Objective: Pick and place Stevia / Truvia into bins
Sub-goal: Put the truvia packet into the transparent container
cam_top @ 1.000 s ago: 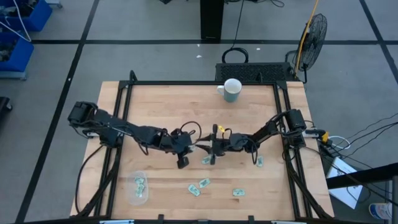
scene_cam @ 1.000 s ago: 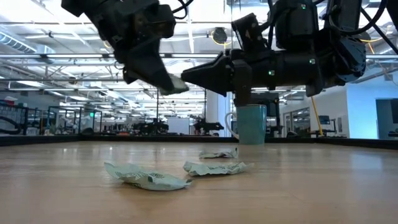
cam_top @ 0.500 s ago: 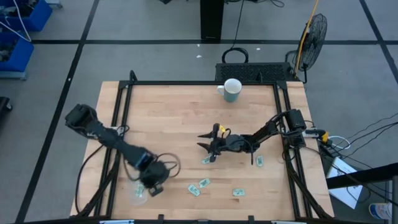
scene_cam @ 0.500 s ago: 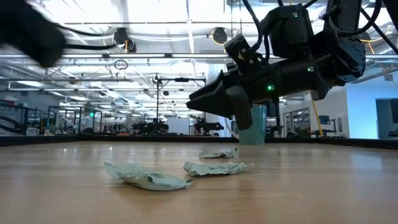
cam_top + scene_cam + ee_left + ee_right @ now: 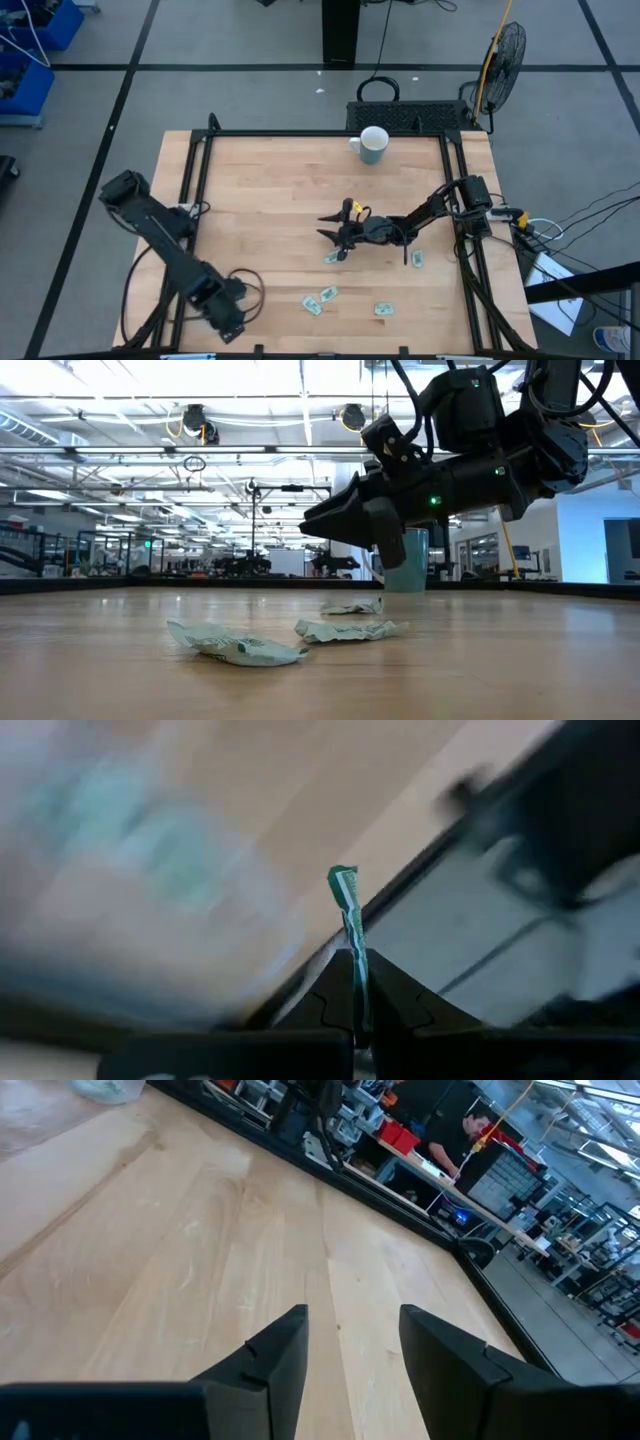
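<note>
The left gripper (image 5: 226,318) sits at the front-left corner of the wooden table (image 5: 270,190), its fingers pinched on a pale green Stevia packet (image 5: 347,910) that stands edge-up between the fingertips in the left wrist view. The clear bin is hidden under that arm in the high view, and the blurred wrist picture does not settle where it lies. The right gripper (image 5: 331,228) hangs above mid-table with its fingers spread and nothing between them, just above one loose packet (image 5: 331,258). More packets lie nearby: a pair (image 5: 319,299) toward the front edge, one (image 5: 382,309) further right, another (image 5: 418,260) beside the right arm. A teal mug (image 5: 373,144) stands at the table's far edge.
</note>
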Robot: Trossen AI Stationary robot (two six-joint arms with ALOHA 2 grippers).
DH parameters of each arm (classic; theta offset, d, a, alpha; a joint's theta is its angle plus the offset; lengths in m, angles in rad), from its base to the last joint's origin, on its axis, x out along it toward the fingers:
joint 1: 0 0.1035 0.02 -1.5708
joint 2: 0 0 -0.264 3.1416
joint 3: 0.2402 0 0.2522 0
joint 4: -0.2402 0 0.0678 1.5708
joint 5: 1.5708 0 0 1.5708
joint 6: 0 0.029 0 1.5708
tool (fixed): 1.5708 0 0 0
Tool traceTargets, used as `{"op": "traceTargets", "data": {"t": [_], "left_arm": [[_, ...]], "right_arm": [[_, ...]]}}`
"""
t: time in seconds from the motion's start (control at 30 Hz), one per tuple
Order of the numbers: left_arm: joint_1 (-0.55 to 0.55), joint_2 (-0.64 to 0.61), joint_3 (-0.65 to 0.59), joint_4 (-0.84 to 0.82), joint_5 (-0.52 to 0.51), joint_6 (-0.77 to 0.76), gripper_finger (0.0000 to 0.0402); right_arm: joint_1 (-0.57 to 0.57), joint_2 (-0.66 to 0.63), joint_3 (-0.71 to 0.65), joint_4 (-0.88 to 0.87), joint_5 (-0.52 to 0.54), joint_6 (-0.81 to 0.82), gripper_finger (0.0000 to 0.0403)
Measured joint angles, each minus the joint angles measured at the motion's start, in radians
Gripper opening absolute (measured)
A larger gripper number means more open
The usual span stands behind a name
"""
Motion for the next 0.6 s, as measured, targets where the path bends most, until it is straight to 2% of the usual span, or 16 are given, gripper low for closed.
{"op": "traceTargets", "data": {"t": [0.1,0.17,0.3,0.33,0.47,0.53,0.6], "left_arm": [[-0.041,0.0,0.048,-0.179,0.05,-0.109,0.0009],[-0.062,-0.001,0.05,-0.223,0.045,-0.156,0.0009],[-0.081,-0.001,-0.024,-0.1,-0.056,-0.148,0.0009],[-0.079,-0.001,-0.054,-0.063,-0.043,-0.14,0.0009],[-0.056,-0.001,-0.163,-0.001,0.129,-0.143,0.0009],[-0.045,0.0,-0.202,0.038,0.166,-0.12,0.0009],[-0.025,0.0,-0.229,0.119,0.157,-0.067,0.0009]], "right_arm": [[0.0,0.0,0.0,0.004,0.0,0.0,0.0151],[0.0,0.0,0.0,0.003,0.0,0.0,0.0151],[0.0,0.0,0.0,0.003,0.0,0.0,0.0151],[0.0,0.0,0.0,0.003,0.0,0.0,0.0151],[0.0,0.0,0.0,0.004,-0.001,0.0,0.0151],[0.0,0.0,0.0,0.004,-0.001,0.0,0.0151],[0.0,0.0,0.0,0.004,-0.001,0.0,0.0151]]}}
